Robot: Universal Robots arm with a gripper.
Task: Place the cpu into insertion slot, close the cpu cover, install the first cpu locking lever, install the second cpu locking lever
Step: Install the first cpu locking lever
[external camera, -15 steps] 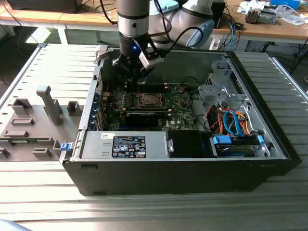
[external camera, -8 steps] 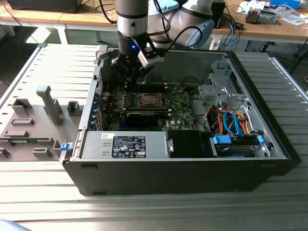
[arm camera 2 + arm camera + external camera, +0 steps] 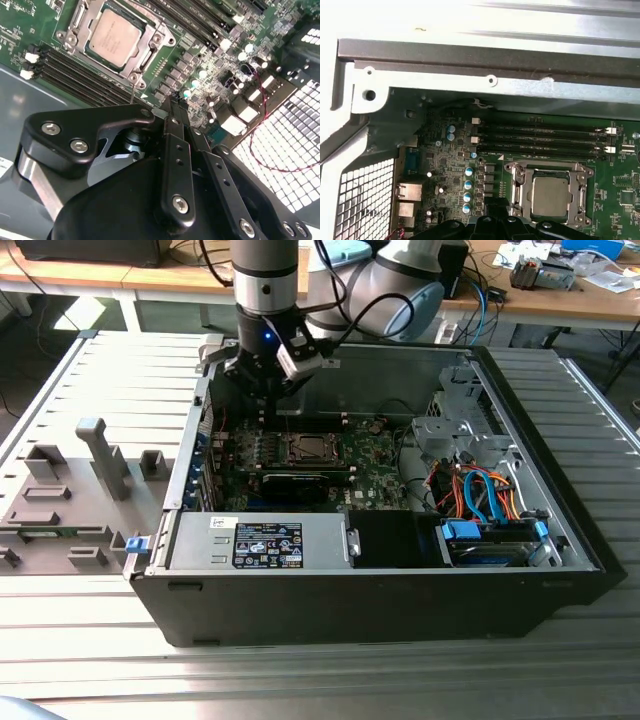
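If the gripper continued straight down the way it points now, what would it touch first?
Probably the green circuit board, beside the cpu cover, not the cpu itself; the gripper aims off to one side, though depth is unclear.

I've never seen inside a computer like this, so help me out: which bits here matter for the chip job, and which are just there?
For the job:
- cpu, lying in the insertion slot
- cpu cover, framing the chip
- gripper, off to the socket's side

Just there:
- memory slots
- blue and orange cables
- grey fixture blocks outside the computer case
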